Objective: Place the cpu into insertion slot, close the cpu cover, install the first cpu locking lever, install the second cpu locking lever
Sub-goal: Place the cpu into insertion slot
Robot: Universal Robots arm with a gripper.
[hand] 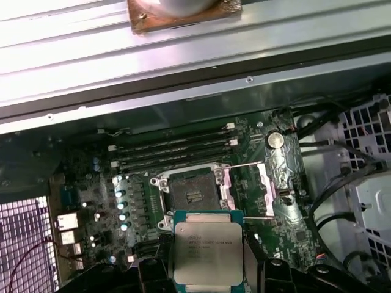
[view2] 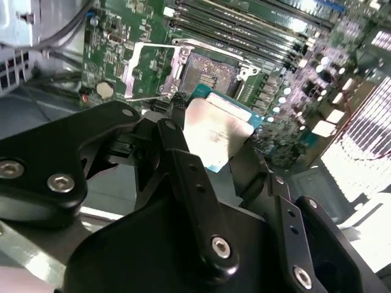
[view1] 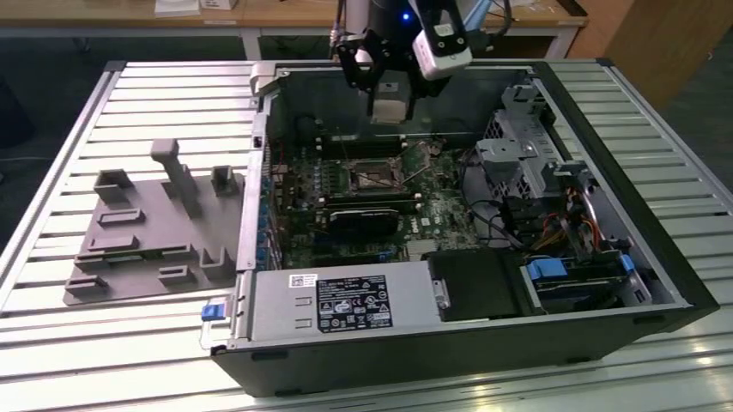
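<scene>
gripper [view1: 387,107] clenched on cpu [hand: 206,253] | cpu between its fingers, above bare socket [hand: 192,190] | cpu cover [view2: 129,72] flipped open

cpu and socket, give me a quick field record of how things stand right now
cpu: held by the gripper, metal top showing, clear of the socket
gripper: shut on the cpu, over the motherboard inside the open computer case
socket: empty
cpu cover: swung open beside the socket
task state: cpu not yet placed, cover not closed
</scene>
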